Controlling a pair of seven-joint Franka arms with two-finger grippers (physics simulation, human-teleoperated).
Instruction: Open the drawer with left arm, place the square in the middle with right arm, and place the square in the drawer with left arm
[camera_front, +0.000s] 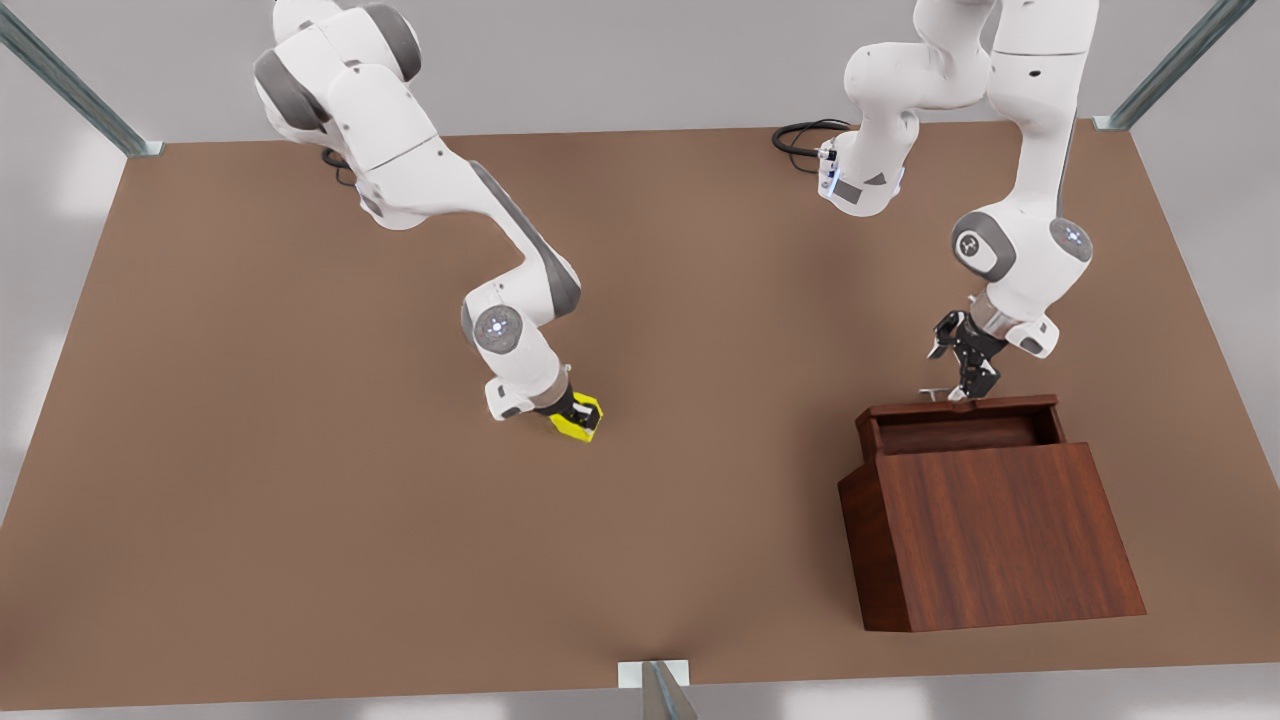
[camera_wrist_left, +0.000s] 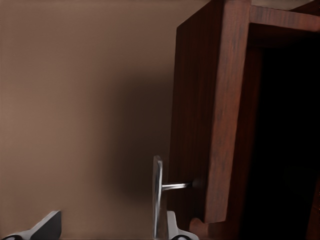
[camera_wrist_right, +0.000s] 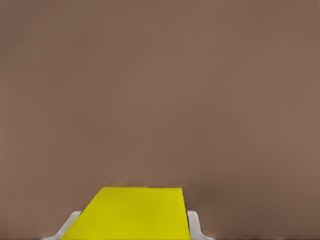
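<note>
The yellow square (camera_front: 582, 417) is near the table's middle, a little toward the front view's left, with my right gripper (camera_front: 574, 411) shut on it. In the right wrist view the square (camera_wrist_right: 132, 214) sits between the two pale fingertips (camera_wrist_right: 196, 225), low over the brown tabletop. The drawer (camera_front: 958, 408) of the reddish-brown cabinet (camera_front: 990, 530) is pulled out toward the back. My left gripper (camera_front: 962, 368) is down at its silver handle (camera_front: 935, 392), open. In the left wrist view the handle (camera_wrist_left: 158, 200) stands beside one finger (camera_wrist_left: 174, 229), and the left gripper (camera_wrist_left: 110, 231) holds nothing.
The cabinet stands at the front view's right, near the table's front edge. A black cable (camera_front: 800, 135) lies at the back by one arm's base. Metal frame posts (camera_front: 660, 690) stand at the table's edges. Bare tabletop (camera_front: 250, 450) stretches across the front view's left.
</note>
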